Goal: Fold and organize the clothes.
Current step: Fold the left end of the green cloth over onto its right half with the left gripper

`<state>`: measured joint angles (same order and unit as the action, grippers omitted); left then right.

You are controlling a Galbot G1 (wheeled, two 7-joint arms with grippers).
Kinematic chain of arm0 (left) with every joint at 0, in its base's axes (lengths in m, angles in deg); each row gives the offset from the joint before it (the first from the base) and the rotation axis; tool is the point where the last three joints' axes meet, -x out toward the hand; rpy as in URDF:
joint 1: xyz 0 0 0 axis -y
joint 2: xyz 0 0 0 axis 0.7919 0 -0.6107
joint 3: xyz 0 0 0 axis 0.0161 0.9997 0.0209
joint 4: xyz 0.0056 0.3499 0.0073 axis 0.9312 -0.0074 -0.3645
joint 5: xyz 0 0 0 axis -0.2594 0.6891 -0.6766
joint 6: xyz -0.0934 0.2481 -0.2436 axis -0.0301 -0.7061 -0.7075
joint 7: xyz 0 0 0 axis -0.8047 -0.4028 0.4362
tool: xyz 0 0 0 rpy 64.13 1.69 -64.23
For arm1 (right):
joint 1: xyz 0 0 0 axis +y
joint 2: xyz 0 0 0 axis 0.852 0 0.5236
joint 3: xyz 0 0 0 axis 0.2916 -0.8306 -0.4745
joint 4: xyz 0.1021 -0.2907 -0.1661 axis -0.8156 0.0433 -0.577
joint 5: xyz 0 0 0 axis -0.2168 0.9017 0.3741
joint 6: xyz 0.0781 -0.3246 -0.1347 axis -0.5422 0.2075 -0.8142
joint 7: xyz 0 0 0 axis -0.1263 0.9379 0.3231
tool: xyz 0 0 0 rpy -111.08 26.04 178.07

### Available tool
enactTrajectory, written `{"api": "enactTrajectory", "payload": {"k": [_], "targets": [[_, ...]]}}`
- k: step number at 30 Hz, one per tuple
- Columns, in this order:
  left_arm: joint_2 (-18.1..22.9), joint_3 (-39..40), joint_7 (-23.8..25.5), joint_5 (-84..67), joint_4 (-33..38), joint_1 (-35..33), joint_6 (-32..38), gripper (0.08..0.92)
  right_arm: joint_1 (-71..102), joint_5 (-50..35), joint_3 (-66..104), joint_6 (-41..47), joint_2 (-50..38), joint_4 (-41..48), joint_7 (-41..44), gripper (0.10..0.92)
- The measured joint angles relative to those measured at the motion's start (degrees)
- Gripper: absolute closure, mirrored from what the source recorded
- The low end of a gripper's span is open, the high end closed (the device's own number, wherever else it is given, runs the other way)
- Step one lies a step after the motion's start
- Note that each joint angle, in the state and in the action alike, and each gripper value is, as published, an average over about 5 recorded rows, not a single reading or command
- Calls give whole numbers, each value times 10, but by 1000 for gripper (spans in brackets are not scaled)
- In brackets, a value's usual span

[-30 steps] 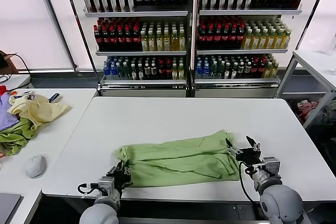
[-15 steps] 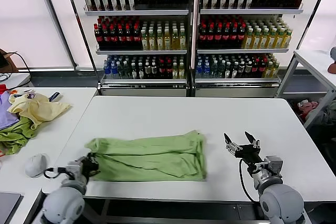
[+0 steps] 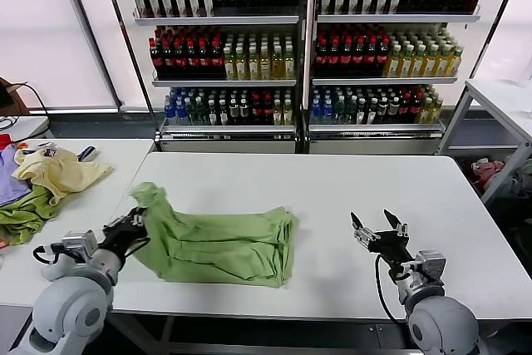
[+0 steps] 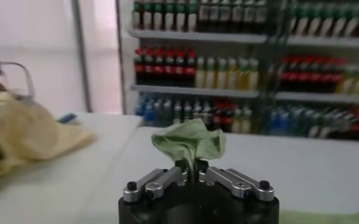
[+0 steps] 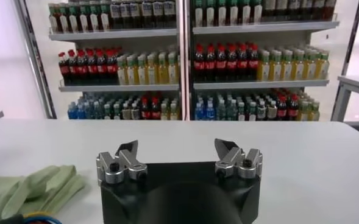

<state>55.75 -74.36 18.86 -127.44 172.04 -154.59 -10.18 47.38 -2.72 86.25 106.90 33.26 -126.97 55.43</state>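
— Where is the light green shirt (image 3: 218,243) lying?

— On the white table (image 3: 332,184), toward the robot's left half of it, bunched into a loosely folded heap. One end is lifted off the surface and rises to a peak at the table's left edge.

— What lifts it?

— The left gripper (image 3: 126,229). Its fingers are clamped on that raised end; the left wrist view shows a crumpled tuft of green cloth (image 4: 189,141) sticking up from between the closed jaws.

— And the other arm?

— The right gripper (image 3: 376,230) hovers over the bare table near the front edge, well apart from the shirt, with its fingers spread wide and nothing between them. The right wrist view shows the same: two separated fingertips (image 5: 127,152), and the shirt's edge (image 5: 30,190) lying off to one side.

— Can you see the collar or the print?

— Not really; the folds seem to hide them, so only plain green fabric shows.

— Anything else around?

— A pale yellow garment (image 3: 56,174) and a darker green cloth (image 3: 23,214) sit on the side table (image 3: 100,197) to the left. Shelves of bottles (image 3: 303,47) stand behind.
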Motion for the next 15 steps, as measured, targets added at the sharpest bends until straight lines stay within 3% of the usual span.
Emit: {"api": "enactTrajectory", "payload": {"k": [7, 15], "targets": [[52, 65, -9, -62, 20, 26, 8, 869, 3, 2, 0, -2, 1, -1, 1, 203], [110, 152, -13, -78, -22, 70, 11, 869, 1, 4, -4, -3, 4, 1, 1, 203]]}}
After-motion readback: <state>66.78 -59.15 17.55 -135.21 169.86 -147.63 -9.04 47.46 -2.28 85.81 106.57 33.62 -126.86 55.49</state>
